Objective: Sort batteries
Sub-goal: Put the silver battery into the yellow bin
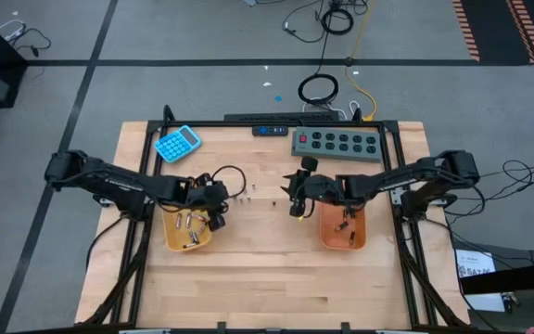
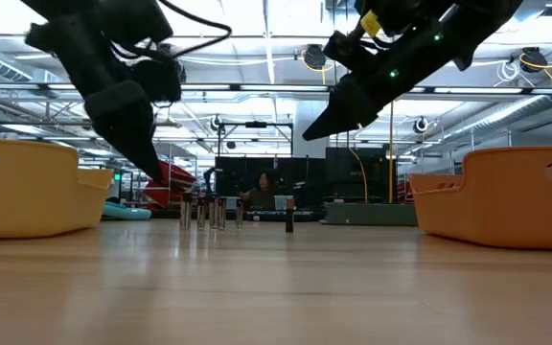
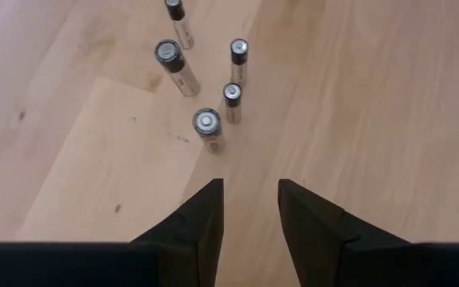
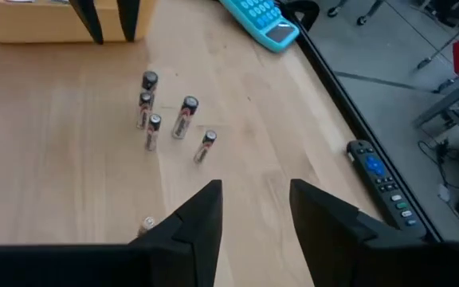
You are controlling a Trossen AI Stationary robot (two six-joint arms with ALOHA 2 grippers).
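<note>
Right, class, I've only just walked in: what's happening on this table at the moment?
Two robot arms are sorting batteries into two orange trays. A small cluster of batteries stands upright on the wooden table between the trays. The left gripper hangs open and empty just short of that cluster, beside the left tray, which already holds several cells. The right gripper, also open and empty, hangs by the right tray, which holds a few. A blue calculator and a grey power strip lie at the back.

table (image 1: 267, 278) | batteries (image 4: 170, 119) | two trays (image 1: 188, 232) | calculator (image 1: 177, 142) | power strip (image 1: 336, 143)
</note>
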